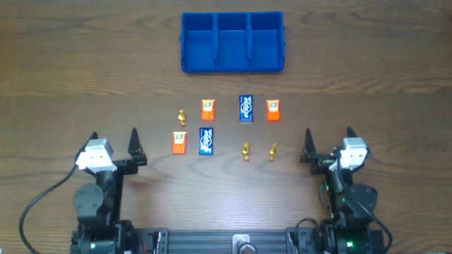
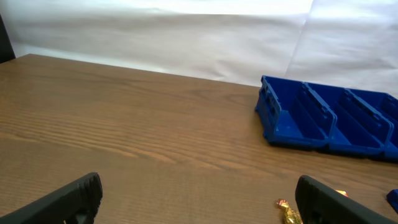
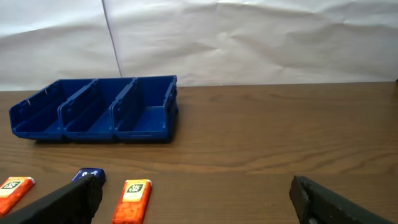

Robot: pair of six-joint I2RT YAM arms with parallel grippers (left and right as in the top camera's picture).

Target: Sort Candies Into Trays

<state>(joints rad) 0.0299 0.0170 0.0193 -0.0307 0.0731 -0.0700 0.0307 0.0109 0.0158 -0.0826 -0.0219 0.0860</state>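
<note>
A blue three-compartment plastic tray (image 1: pixel 232 42) sits at upper centre of the top view. Below it, gold-wrapped sweets (image 1: pixel 246 150), orange packs (image 1: pixel 207 109) and blue packs (image 1: pixel 246 109) lie in two rows on the brown wooden surface (image 1: pixel 85 70). The left fingers (image 1: pixel 135 147) and right fingers (image 1: pixel 308 146) are spread wide, gripping nothing. In the right wrist view, one finger half hides a blue pack.

Brown wood-grain table (image 1: pixel 85 56) spans whole work area, grain running side to side. Beyond table's far edge: white backdrop (image 3: pixel 261 37), paper-like, faintly wrinkled, rising straight up from edge. Vertical seam (image 3: pixel 112 37) splits backdrop into panels. Dark object (image 2: pixel 5 34) past table's far edge, too little visible to identify. Light soft, even; shadows on table faint.
</note>
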